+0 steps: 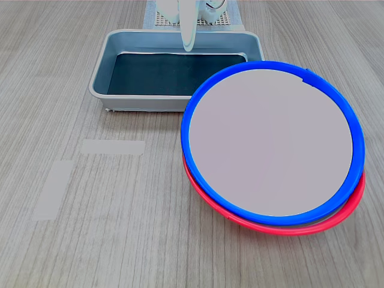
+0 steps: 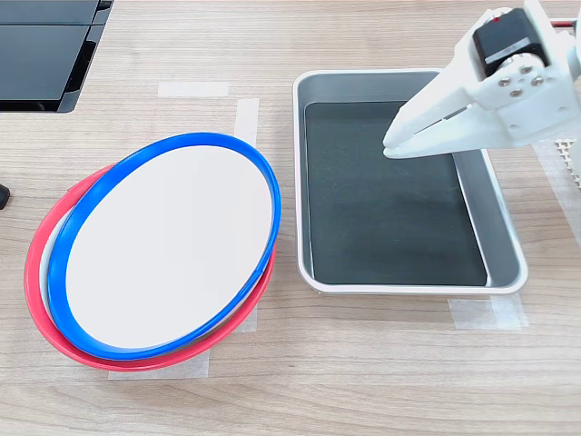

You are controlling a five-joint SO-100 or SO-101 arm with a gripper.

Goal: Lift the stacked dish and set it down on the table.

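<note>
Centrally, stacked dish: the blue-rimmed stacked dish (image 1: pixel 273 143) fills the right half of the first exterior view and sits in the left half of the second exterior view (image 2: pixel 172 241); its inside is pale grey-white, and a small notch shows in the rim at the upper right in the first exterior view.
Support: it rests on top of a red-rimmed dish (image 1: pixel 282 227), offset so the red rim shows along the lower edge in the first exterior view and along the left and lower edge in the second exterior view (image 2: pixel 41 282).
Table: the light wood-grain table (image 1: pixel 72 252) carries both dishes, with pale tape strips (image 1: pixel 114 146) at the left of the first exterior view.
Tray: a grey metal tray (image 2: pixel 504 241) with a dark bottom stands just beside the dishes, in the right half of the second exterior view and at the upper middle of the first exterior view (image 1: pixel 101 75).
Gripper: the white gripper (image 2: pixel 397 143) hangs over the tray in the upper right of the second exterior view, well apart from the dishes; its fingertips meet at a point with nothing between them, so it is clenched empty. In the first exterior view only a pale tip (image 1: pixel 188 36) shows at the top, above the tray.
Other: a dark flat object (image 2: pixel 41 50) lies in the upper left corner of the second exterior view.
</note>
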